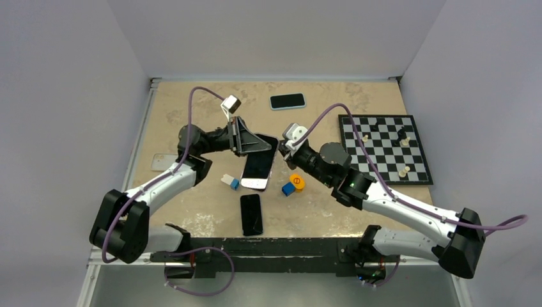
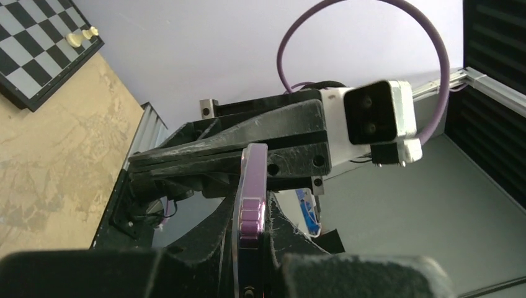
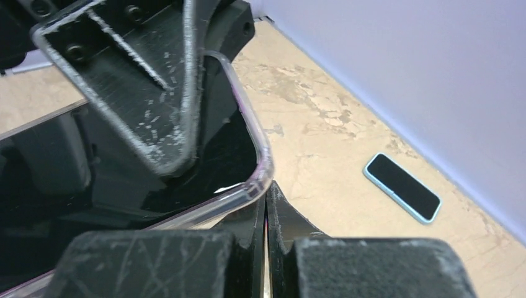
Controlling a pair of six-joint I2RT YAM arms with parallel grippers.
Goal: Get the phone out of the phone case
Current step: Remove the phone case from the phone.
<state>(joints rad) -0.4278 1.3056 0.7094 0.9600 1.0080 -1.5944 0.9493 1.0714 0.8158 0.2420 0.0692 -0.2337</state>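
Observation:
The phone in its clear, purple-edged case [image 1: 259,165] is held tilted, its near end well above the table. My left gripper [image 1: 248,142] is shut on its far end. In the left wrist view the phone [image 2: 251,211] stands edge-on between my fingers [image 2: 298,239]. My right gripper [image 1: 287,146] is shut, its tips touching the case's far right corner. In the right wrist view the clear case corner [image 3: 259,177] lies against my closed fingertips [image 3: 282,214], and the left gripper's finger [image 3: 142,105] presses on the dark screen.
A black phone [image 1: 251,214] lies near the front. A blue-cased phone [image 1: 287,101] lies at the back, also in the right wrist view [image 3: 402,186]. A chessboard with pieces [image 1: 383,149] is at the right. A blue block [image 1: 288,189], an orange piece [image 1: 296,181] and a white-blue block [image 1: 230,182] lie round the held phone.

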